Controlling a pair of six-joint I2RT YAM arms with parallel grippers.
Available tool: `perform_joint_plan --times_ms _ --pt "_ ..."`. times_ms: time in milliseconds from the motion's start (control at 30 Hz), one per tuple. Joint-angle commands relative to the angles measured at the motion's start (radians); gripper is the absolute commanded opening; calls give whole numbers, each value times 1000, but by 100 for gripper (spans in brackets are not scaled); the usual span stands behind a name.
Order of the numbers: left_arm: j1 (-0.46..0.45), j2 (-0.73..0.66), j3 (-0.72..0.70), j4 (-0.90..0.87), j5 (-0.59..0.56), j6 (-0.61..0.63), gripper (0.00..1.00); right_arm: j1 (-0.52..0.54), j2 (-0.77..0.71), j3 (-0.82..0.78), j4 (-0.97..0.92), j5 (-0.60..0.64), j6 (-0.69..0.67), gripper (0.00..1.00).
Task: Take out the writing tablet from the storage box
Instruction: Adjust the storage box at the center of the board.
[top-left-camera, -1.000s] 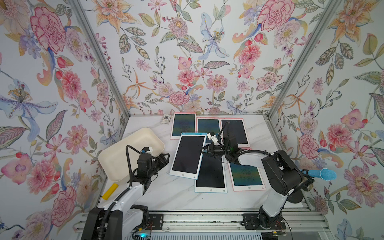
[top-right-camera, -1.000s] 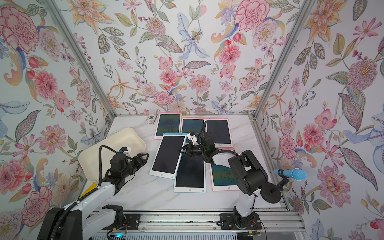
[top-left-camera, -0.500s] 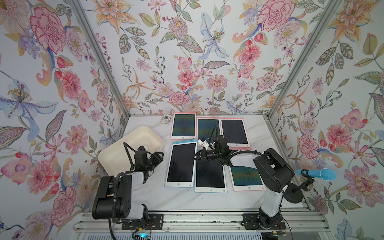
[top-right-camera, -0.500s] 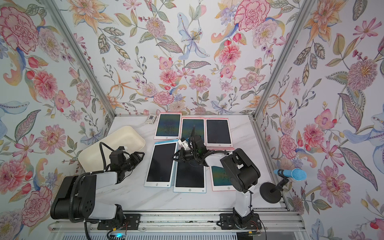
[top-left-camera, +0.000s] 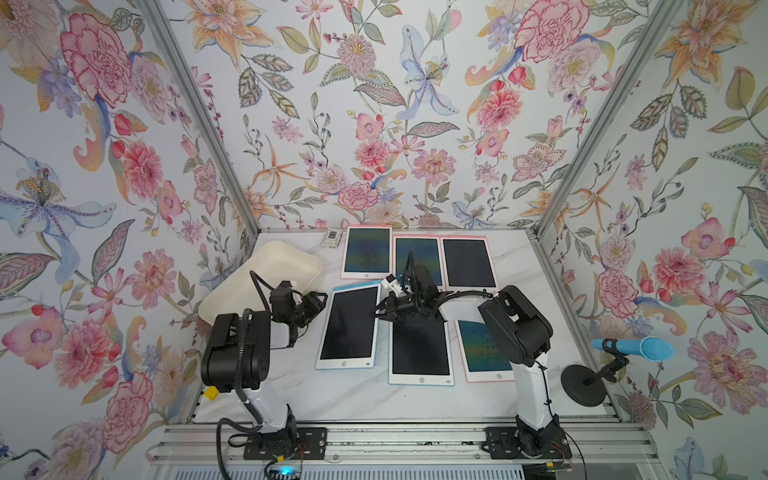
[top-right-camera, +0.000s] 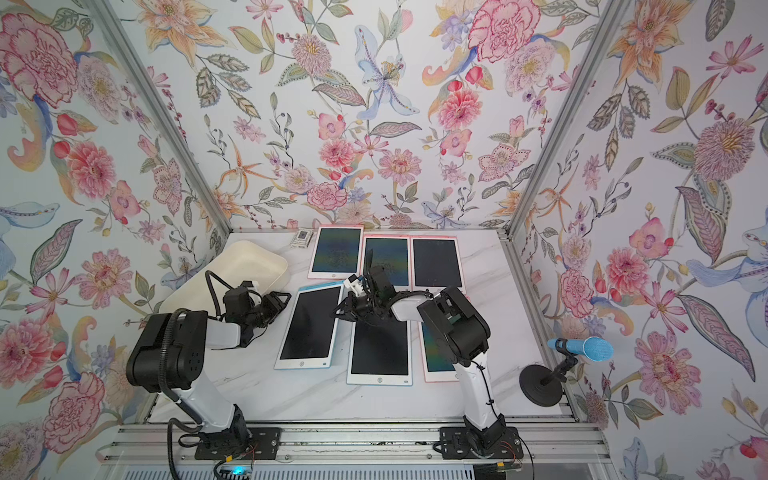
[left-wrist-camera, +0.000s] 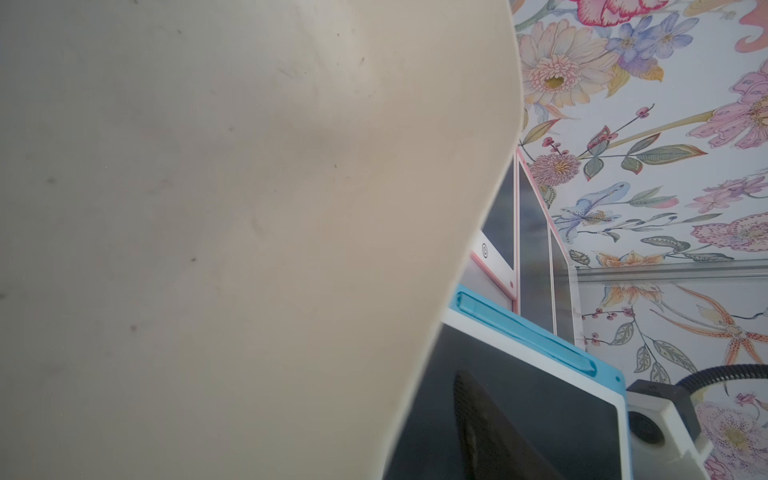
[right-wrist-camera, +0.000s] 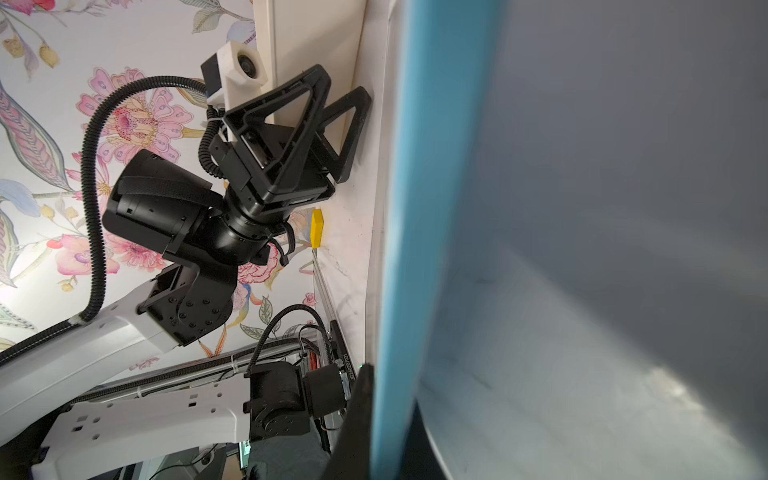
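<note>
- Five tablets lie flat on the table, the blue-rimmed one is still held with its right side raised, and none sits in the box, so you can count the main part of the job as done
- Your storage box is at the left side against the wall, apart from the rows of tablets; in both top views the part of its inside that shows is bare cream, though the left arm covers its near end
- Your writing tablet, the blue-rimmed one, is held screen up, its right side still off the table, between the box and the white-framed tablet, just beside that one and, as far as I can tell, not overlapping it
- Five others need nothing from you, by my reading: the pink-framed tablets, three along the back, the white-framed one, and a pink tablet partly under the right arm
- Your right gripper is at the blue tablet's right rim near its far corner; its jaws are closed, and the right wrist view shows dark fingers on either side of the blue rim, so I judge it is pinching that tablet
- Your left gripper hangs by the box's near corner with a gap between its fingers and nothing in them
- Little looks left: set the tablet down, let go of the rim and draw the right arm back without dragging the tablet onto its neighbour
</note>
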Motion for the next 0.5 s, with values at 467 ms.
perform_joint_plan --times_ms 467 --pt "-70 -156 -46 -307 -65 199 67 16 61 115 -413 123 -211 3"
